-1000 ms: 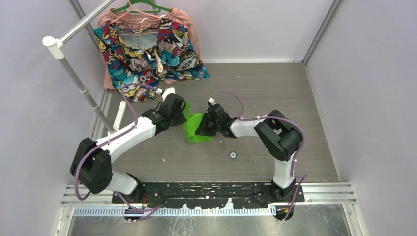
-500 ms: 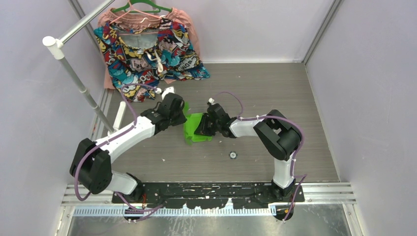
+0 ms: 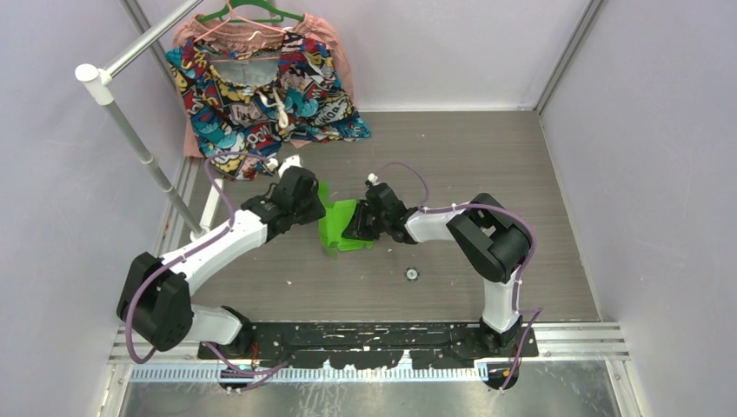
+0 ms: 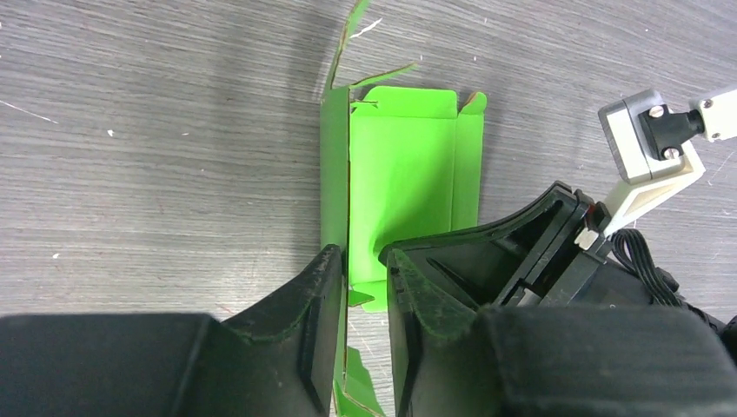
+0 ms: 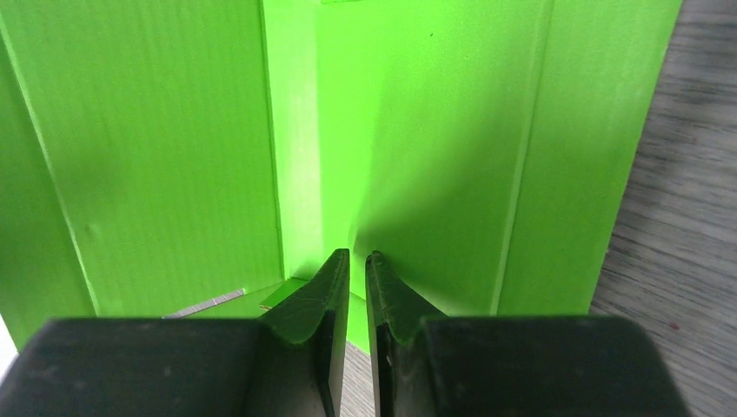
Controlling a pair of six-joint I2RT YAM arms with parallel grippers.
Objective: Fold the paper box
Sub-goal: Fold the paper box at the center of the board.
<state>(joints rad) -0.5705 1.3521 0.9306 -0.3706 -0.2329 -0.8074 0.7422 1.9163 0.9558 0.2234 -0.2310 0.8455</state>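
Nearest the bases, a small round thing lay alone on the table, well apart from the rest. Past it, both arms reached in toward the middle and met at the box, which lay on the wood-grain top as a lime-green, half-formed trough, its floor panel flat and one long wall standing upright on the left arm's side.

The left gripper stood a little open. That upright wall passed down through the gap, close against one finger and clear of the other, so nothing was clamped.

The right gripper came at the box from the other side. Its fingers were almost together, with only a green sliver between the tips, and they appeared to rest on the card inside the trough.

Torn-looking tabs stuck out at the box's far end. Beyond it, a patterned garment hung from a pink hanger at the back left, beside a slanting white pole.
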